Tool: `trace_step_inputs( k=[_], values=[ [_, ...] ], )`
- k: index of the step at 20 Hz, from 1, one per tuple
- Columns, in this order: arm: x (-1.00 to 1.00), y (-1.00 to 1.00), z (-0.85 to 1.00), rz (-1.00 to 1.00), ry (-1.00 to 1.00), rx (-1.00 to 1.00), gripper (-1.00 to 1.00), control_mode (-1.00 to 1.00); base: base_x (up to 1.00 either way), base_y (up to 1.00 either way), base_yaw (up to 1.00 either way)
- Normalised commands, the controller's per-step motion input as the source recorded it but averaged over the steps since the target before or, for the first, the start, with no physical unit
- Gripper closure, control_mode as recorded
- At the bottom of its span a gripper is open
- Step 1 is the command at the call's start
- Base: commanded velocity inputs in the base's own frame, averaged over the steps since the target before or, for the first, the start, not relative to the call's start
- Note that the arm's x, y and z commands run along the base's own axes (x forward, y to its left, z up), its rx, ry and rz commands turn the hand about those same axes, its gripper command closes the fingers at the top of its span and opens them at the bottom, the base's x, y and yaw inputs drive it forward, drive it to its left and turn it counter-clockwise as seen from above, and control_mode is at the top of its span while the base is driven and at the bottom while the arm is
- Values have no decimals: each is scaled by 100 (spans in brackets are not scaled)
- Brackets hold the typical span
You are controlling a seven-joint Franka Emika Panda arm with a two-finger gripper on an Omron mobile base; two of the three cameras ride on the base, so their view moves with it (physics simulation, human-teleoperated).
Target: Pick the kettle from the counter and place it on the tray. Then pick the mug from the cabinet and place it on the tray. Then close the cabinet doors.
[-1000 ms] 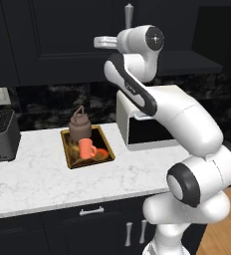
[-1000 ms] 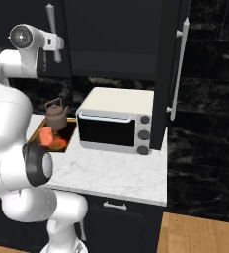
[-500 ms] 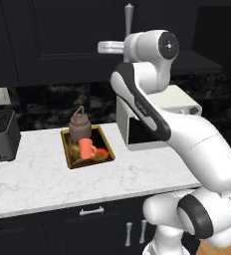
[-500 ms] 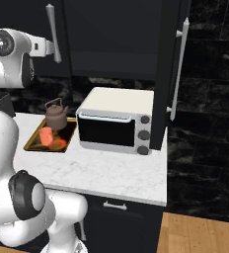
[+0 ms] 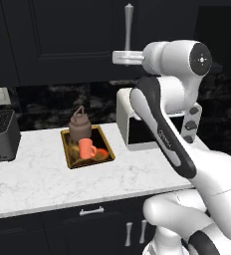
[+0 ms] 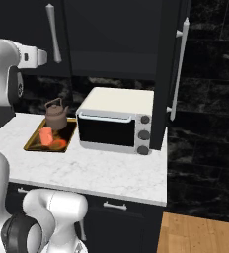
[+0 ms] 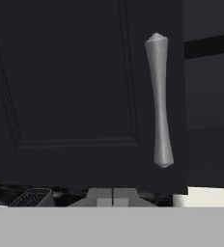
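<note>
The brown kettle point(image 5: 80, 125) point(image 6: 56, 113) and the orange mug point(image 5: 86, 148) point(image 6: 46, 135) both sit on the yellow-rimmed tray point(image 5: 66, 149) point(image 6: 31, 143) on the marble counter point(image 5: 38, 174). My gripper point(image 5: 115, 57) point(image 6: 43, 57) point(image 7: 113, 196) is shut and holds nothing. It is held up in front of the left cabinet door point(image 5: 62, 40) point(image 7: 70, 87), level with the lower part of that door's silver handle point(image 5: 129, 25) point(image 7: 159, 101). This door lies flat against the cabinet. The right cabinet door point(image 6: 161, 74) stands open, edge-on, with its handle point(image 6: 179, 69) facing right.
A white toaster oven point(image 6: 116, 123) point(image 5: 137, 134) stands on the counter right of the tray, under the open door. A dark toaster point(image 5: 0, 134) sits at the counter's left end. Dark drawers point(image 5: 92, 211) run below. My own arm crosses in front of the oven.
My elbow and upper arm have swung to the right. The hand has pulled back from the left door and moved slightly lower. The gripper stayed shut.
</note>
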Motion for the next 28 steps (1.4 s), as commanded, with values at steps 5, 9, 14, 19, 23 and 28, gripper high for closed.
trace_step_inputs(
  k=[5,9,14,19,23,28],
  values=[
    [-61,-41,0,0,0,-2,100,-100,0,0,0],
    [-29,-45,0,-1,2,0,100,-100,0,0,0],
    [-1,-30,0,-2,0,0,100,-100,0,0,0],
    [0,-23,-4,-1,1,0,100,-100,0,0,0],
    [0,-32,-22,-4,6,3,100,-100,0,0,0],
    [0,-31,-50,-8,0,7,100,-100,0,0,0]
  ],
)
